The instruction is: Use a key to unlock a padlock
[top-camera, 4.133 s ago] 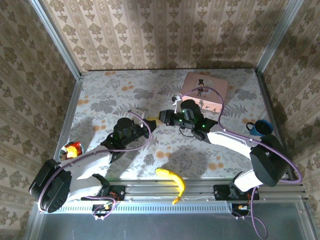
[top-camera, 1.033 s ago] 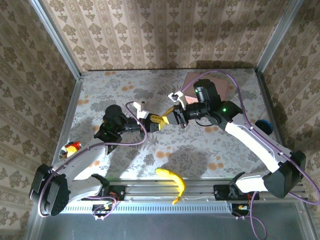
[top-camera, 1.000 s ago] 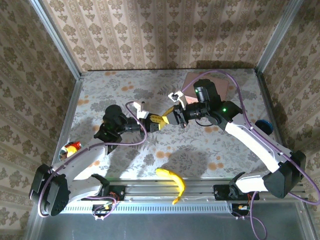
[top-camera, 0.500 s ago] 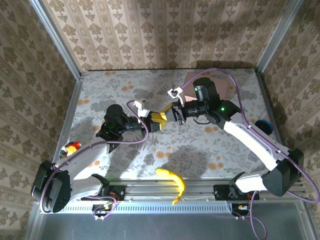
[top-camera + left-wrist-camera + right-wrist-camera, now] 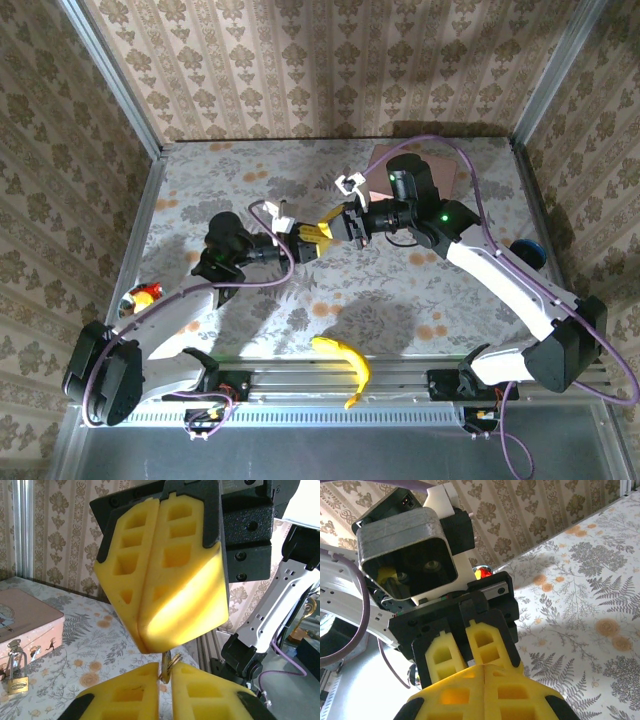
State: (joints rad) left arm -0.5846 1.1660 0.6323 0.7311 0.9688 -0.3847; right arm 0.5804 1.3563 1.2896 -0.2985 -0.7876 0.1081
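Change noted: four seconds back both grippers were working low, just left of the pink tin. Now they are meeting tip to tip in the air, left of the tin and well above it, and over the last second the left one is creeping along.

- Left gripper is letting go of the key, which is sticking up from its pads.
- Right gripper is pressing its pads together right at the key's upper end; cannot tell whether it is gripping it.
- Padlock is leaning against the tin's near side, untouched.

Judgement: a mid-air key regrasp is going on; insertion is not yet starting.
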